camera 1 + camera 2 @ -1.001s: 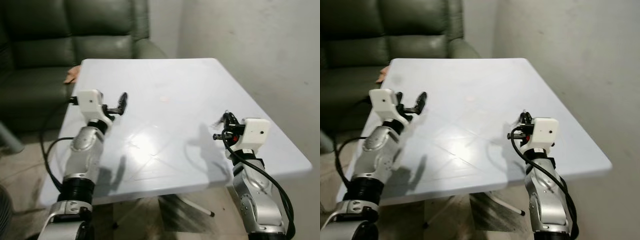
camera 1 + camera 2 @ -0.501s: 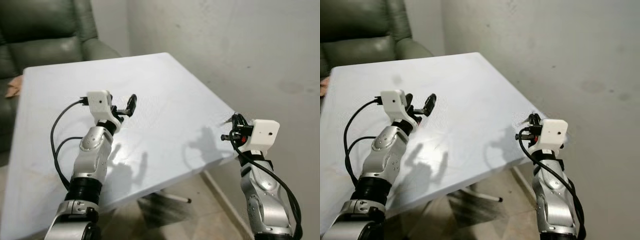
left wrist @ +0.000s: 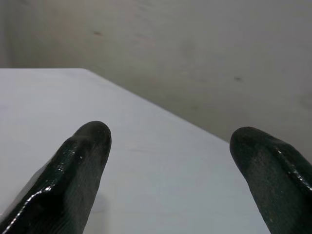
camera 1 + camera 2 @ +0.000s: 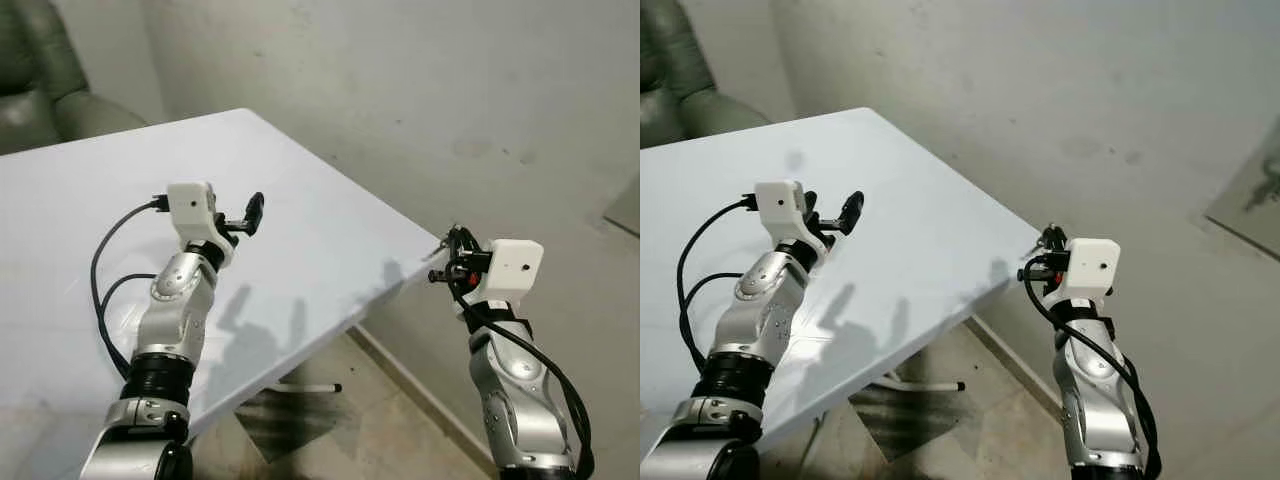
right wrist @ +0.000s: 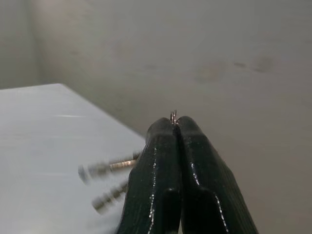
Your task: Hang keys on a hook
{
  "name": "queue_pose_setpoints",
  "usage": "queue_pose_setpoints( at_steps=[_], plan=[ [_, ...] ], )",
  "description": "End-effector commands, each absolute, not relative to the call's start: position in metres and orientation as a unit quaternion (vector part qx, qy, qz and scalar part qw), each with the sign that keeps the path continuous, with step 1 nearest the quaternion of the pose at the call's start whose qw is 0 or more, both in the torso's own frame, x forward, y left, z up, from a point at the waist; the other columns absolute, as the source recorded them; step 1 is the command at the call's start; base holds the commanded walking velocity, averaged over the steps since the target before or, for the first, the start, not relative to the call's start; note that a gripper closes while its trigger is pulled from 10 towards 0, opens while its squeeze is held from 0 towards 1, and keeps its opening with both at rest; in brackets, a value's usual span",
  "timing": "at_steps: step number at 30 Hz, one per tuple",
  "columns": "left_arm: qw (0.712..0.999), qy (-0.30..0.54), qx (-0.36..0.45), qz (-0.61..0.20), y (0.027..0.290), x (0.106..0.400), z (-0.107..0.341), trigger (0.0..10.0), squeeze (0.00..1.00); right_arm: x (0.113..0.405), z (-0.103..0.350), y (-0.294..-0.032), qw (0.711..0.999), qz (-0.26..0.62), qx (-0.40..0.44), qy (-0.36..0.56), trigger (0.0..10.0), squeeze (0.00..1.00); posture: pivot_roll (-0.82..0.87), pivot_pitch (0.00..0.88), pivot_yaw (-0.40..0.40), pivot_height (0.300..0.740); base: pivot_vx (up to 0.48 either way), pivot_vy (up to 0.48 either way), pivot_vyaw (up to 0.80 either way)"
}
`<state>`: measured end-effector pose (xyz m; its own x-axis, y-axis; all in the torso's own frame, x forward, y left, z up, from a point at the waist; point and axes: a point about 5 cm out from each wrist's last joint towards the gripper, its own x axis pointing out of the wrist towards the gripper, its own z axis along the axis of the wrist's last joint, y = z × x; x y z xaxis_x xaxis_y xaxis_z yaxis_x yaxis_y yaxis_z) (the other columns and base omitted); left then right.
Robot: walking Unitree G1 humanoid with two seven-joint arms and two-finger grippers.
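My right gripper point(image 4: 453, 252) is shut on a small ring of keys point(image 5: 104, 168). It is held up just off the white table's right edge, in front of a bare grey wall. In the right wrist view the ring point(image 5: 173, 116) pokes out between the closed fingertips point(image 5: 165, 134), and two metal keys dangle blurred beside them. My left gripper point(image 4: 251, 211) is raised over the white table point(image 4: 330, 200) with its fingers point(image 3: 85, 146) open and nothing between them.
A stained grey wall point(image 4: 450, 100) runs behind the table and along the right. A dark green sofa point(image 4: 40, 90) sits at the far left corner. The table's metal foot point(image 4: 300, 386) rests on a tiled floor point(image 4: 390, 430) under the table's edge.
The camera has swung to the right: the sofa has slid off to the left and the wall takes up more of the picture. Both arms keep their pose, keys still held.
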<state>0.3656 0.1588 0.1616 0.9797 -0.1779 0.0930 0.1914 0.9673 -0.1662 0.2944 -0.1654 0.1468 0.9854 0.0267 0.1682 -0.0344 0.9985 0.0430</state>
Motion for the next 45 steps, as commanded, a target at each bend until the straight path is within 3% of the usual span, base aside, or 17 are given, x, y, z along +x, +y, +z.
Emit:
queue_pose_setpoints(
  at_steps=[1, 20, 45],
  plan=[
    [0.989, -0.031, -0.087, -0.114, 0.1466, 0.3661, 0.1605, 10.0, 0.00, 0.2939, 0.1480, -0.1714, 0.996, 0.007, 0.016, -0.086, 10.0, 0.00, -0.04, 0.000, -0.022, 0.732, 0.000, 0.000, -0.70],
    [0.988, -0.027, -0.090, -0.126, 0.1440, 0.3652, 0.1601, 10.0, 0.00, 0.2898, 0.1476, -0.1715, 0.996, 0.015, 0.019, -0.091, 10.0, 0.00, -0.04, 0.000, -0.021, 0.732, 0.000, 0.000, -0.07],
    [0.987, -0.028, -0.090, -0.129, 0.1442, 0.3640, 0.1605, 10.0, 0.00, 0.2906, 0.1450, -0.1712, 0.997, 0.012, 0.022, -0.078, 10.0, 0.00, -0.04, 0.000, -0.023, 0.732, 0.021, 0.000, -0.62]
  ],
)
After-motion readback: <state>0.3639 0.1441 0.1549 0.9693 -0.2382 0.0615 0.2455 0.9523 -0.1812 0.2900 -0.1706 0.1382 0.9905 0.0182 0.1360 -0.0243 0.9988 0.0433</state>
